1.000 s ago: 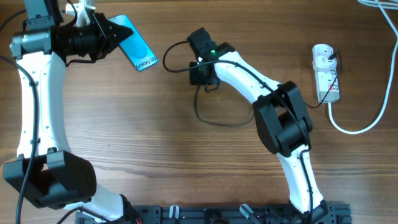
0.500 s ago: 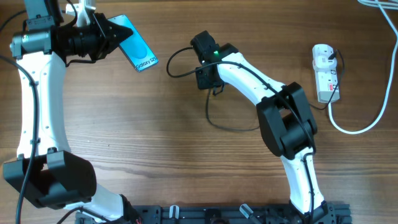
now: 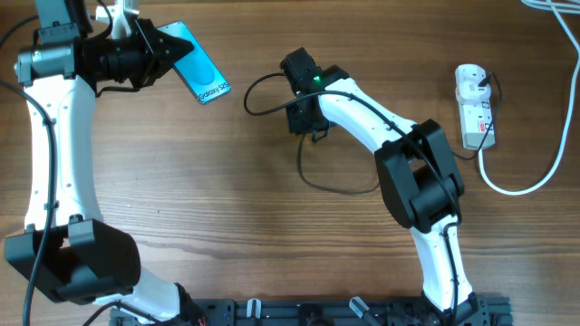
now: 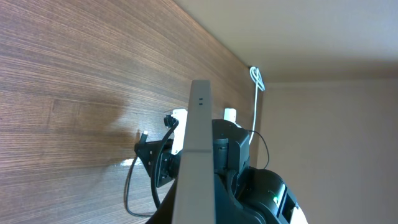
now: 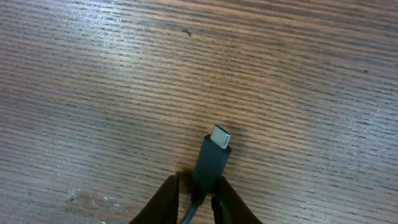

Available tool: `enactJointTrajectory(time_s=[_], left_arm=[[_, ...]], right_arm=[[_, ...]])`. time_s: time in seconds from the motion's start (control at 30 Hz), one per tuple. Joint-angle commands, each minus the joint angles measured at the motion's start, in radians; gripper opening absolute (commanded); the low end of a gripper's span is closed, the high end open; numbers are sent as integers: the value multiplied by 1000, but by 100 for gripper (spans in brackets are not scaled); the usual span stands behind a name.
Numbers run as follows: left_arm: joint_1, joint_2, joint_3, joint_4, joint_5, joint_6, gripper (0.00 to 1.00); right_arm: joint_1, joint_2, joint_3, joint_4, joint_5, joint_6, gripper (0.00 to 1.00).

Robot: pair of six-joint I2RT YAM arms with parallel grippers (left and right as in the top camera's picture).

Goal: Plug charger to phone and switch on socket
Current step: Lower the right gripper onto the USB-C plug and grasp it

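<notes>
My left gripper (image 3: 163, 50) at the table's back left is shut on the phone (image 3: 200, 63), light-blue screen up with "Galaxy S25" text; in the left wrist view the phone (image 4: 199, 155) shows edge-on. My right gripper (image 3: 304, 116) at mid-table is part open around the charger's connector (image 5: 211, 158), whose silver tip points away just above the wood. The thin black charger cable (image 3: 317, 181) loops on the table and runs right to the white socket (image 3: 475, 113), where its black plug (image 3: 488, 83) sits. The socket carries a small red switch mark.
The socket's thick white cord (image 3: 526, 186) curves off the table's right edge. A black rail (image 3: 344, 312) runs along the front edge. My right arm (image 3: 412, 172) spans the table's middle right.
My right gripper, part open around the connector, has shifted slightly right and toward the front, dragging the cable loop with it. The left arm and phone have not moved.
</notes>
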Motion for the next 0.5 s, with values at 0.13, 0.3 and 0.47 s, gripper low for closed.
enactJointTrajectory(time_s=[0.13,0.3,0.47], left_arm=[[-4,-6,13,3,16,-9,4],[-4,-6,13,2,17,-10,4],[-4,-6,13,2,40,-7,4]], right_arm=[[0,9,-25,28,-37,136,4],[-2,-20,-16,43,-110,140,4],[-44,-206,-16,60,-331,-38,4]])
